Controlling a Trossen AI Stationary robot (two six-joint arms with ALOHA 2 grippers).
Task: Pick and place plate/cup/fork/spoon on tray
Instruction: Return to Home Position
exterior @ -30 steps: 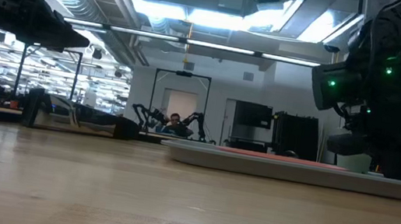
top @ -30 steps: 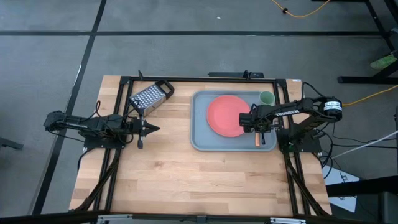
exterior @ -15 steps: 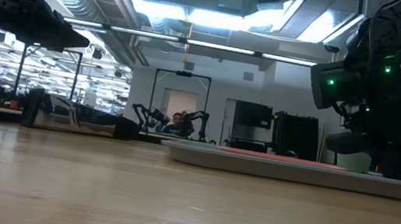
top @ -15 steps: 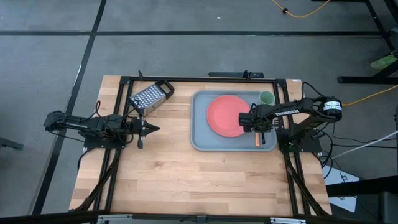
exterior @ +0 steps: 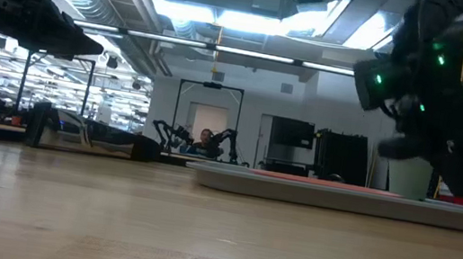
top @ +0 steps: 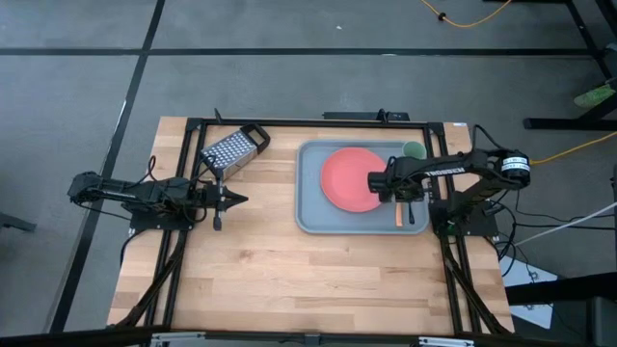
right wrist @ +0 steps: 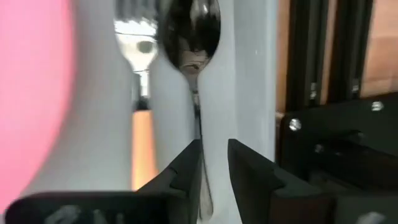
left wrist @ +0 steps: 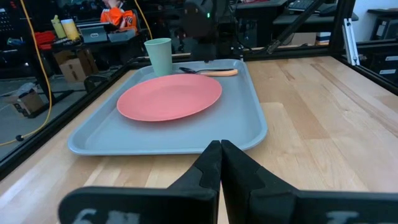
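**Worktop (top: 289,280):** pale wooden top with a dark frame. It carries every item below.

**Tray (top: 310,217):** grey-blue, rectangular, with rounded corners and a raised rim. It lies flat on the right arm's half of the worktop. All other places are given from it.

**Plate (top: 349,178):** coral-red and round, lying flat inside the tray. It fills most of the tray's half toward the left arm.

**Cup (top: 413,150):** pale green and upright, inside the tray. It stands in a corner on the right arm's side, just beside the plate's edge.

**Fork (right wrist: 127,25):** silver tines and an orange-tan handle. It lies flat inside the tray, between the plate and the tray's rim on the right arm's side.

**Spoon (right wrist: 193,31):** dark, with an oval bowl and a thin handle. It lies flat inside the tray, parallel to the fork, between the fork and the tray's rim on the right arm's side.

**Right end effector (right wrist: 214,149):** hangs above the tray, over the spoon's handle. Its fingers are parted by a narrow gap and it has released the spoon. The handle shows through that gap, lying on the tray floor.

**Left end effector (top: 236,200):** outside the tray and well apart from it, level above bare worktop. It points toward the tray. Its fingers are clenched tip to tip and grasp nothing.

**Box grater (top: 231,149):** metal, lying on its side outside the tray, on the left arm's side. It is near the left end effector.
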